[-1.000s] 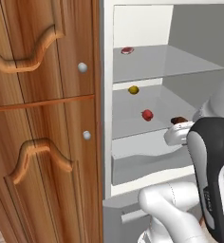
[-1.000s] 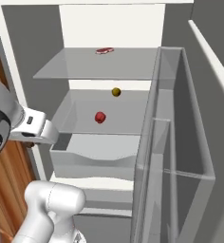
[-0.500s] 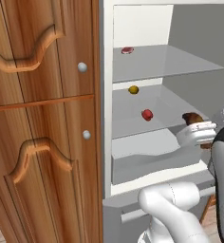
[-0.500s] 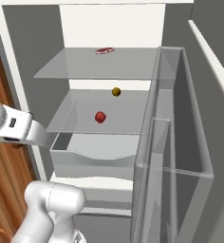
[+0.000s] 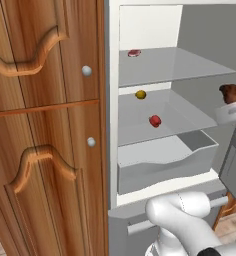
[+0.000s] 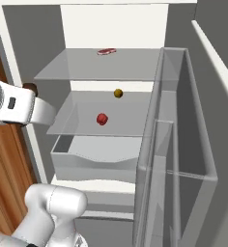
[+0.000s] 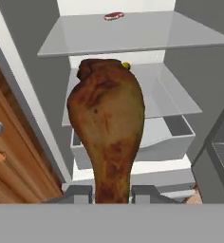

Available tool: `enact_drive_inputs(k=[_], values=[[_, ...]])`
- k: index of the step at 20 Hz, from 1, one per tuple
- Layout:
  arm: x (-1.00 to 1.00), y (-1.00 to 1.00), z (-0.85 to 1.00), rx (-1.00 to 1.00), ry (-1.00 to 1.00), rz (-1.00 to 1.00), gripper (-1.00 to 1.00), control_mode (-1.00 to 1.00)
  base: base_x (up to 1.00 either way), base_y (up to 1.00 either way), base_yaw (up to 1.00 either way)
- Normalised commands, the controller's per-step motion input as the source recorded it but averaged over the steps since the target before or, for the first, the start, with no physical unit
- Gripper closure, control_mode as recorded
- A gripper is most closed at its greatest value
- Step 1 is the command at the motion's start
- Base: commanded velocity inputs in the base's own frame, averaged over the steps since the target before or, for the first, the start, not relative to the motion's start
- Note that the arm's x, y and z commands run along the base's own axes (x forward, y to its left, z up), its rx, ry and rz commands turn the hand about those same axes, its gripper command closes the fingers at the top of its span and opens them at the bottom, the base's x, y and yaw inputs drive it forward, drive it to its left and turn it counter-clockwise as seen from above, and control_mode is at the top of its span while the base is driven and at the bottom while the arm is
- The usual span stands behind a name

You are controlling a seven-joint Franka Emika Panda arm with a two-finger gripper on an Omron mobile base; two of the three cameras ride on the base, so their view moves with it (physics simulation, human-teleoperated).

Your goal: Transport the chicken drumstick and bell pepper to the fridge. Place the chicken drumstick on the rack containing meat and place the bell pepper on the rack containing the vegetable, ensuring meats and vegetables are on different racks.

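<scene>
My gripper (image 7: 111,193) is shut on the thin end of the chicken drumstick (image 7: 107,128), a golden-brown piece that points at the open fridge (image 5: 145,25). In the left base view the drumstick (image 5: 232,92) sticks up from the hand at the right edge, in front of the shelves and between their heights. The pinkish-red meat (image 5: 134,52) lies at the back of the top rack (image 5: 180,65). On the shelf below rest the red bell pepper (image 5: 155,120) and the yellow-brown vegetable (image 5: 140,94), apart from each other.
A clear drawer (image 5: 165,160) sits under the lower shelf. The open fridge door with its clear bins (image 6: 183,120) stands on the right. Wooden cabinet doors (image 5: 40,125) flank the fridge on the left. The white arm (image 6: 14,103) reaches in from the left of the right base view.
The hand holding the drumstick has risen and swung outward, to the right in the left base view and to the left in the right base view. The things on the shelves have not moved.
</scene>
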Motion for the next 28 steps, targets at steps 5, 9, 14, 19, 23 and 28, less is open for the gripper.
enact_drive_inputs(k=[5,9,14,19,23,28], values=[[0.45,-0.36,-0.07,0.0,-0.19,0.0,1.0,-1.0,0.0,0.0,0.0],[0.72,-0.03,-0.1,0.0,-0.23,0.0,1.0,-1.0,0.0,0.0,0.0],[0.74,0.0,0.0,0.0,-0.08,0.0,1.0,-1.0,0.0,0.0,0.0],[0.8,-0.01,0.08,0.01,0.07,0.0,1.0,-1.0,0.0,0.0,0.0],[0.71,-0.1,0.14,0.04,0.18,0.0,1.0,-1.0,0.0,0.0,0.0],[0.76,-0.09,0.03,0.01,0.1,0.0,1.0,-1.0,0.0,0.0,0.0]])
